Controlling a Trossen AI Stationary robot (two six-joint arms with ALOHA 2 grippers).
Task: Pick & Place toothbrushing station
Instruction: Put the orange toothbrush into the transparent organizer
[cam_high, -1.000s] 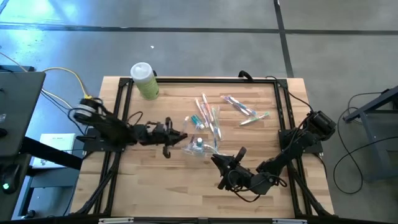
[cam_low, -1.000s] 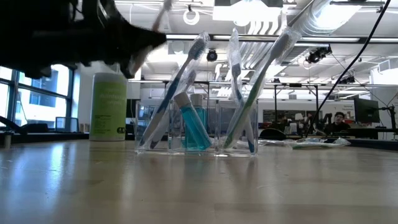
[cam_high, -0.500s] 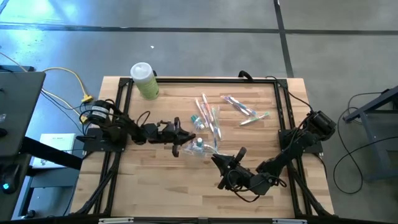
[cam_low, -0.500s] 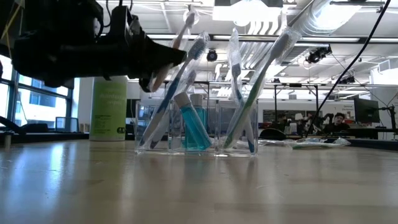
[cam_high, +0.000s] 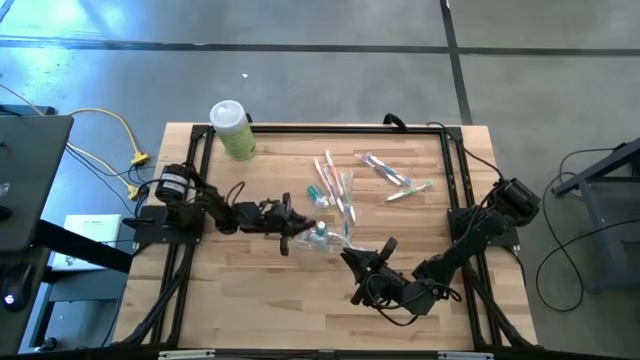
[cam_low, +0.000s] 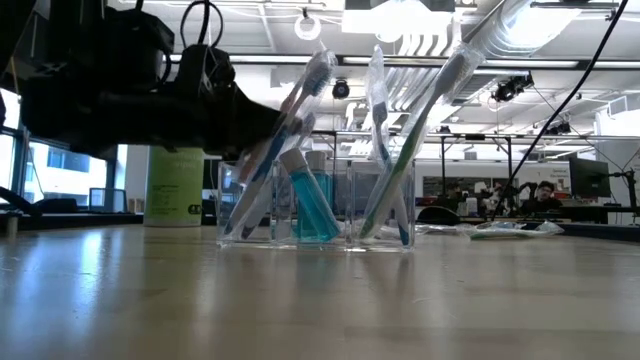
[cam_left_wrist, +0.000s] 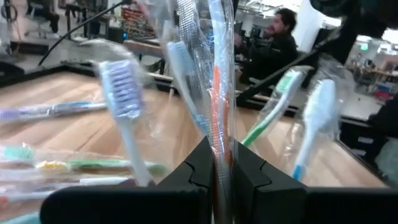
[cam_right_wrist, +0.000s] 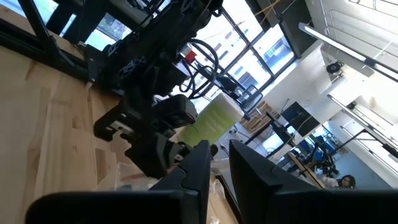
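A clear organizer (cam_high: 322, 238) (cam_low: 315, 205) stands mid-table. It holds a blue toothbrush (cam_low: 322, 75), a green one (cam_low: 400, 170) and a teal tube (cam_low: 312, 205), all leaning on its walls. My left gripper (cam_high: 296, 227) (cam_left_wrist: 222, 155) reaches in from the table's left to the organizer's left side. It is shut on a wrapped toothbrush with an orange handle (cam_left_wrist: 216, 93). My right gripper (cam_high: 350, 258) (cam_right_wrist: 218, 158) waits near the organizer's near side, open by a narrow gap, with nothing between its fingers. My left gripper pinches the wrapped toothbrush's orange handle (cam_left_wrist: 219, 140) between its two fingers. The fingers lie level, coming from the table's left, across the brush. The brush slants upward past the fingers (cam_low: 300, 100), over the organizer's left compartment. Its lower end shows below the gripper.
Several wrapped toothbrushes lie loose on the table beyond the organizer (cam_high: 335, 185) and toward the far right (cam_high: 392, 176). A green bottle with a white cap (cam_high: 232, 130) (cam_low: 175, 185) stands at the far left corner. A black frame (cam_high: 450, 170) runs along the table's edges.
My left gripper has moved toward the table's right and down to the organizer, still shut on the wrapped toothbrush. The brush now sits lower, close against the organizer's left compartment and the blue toothbrush.
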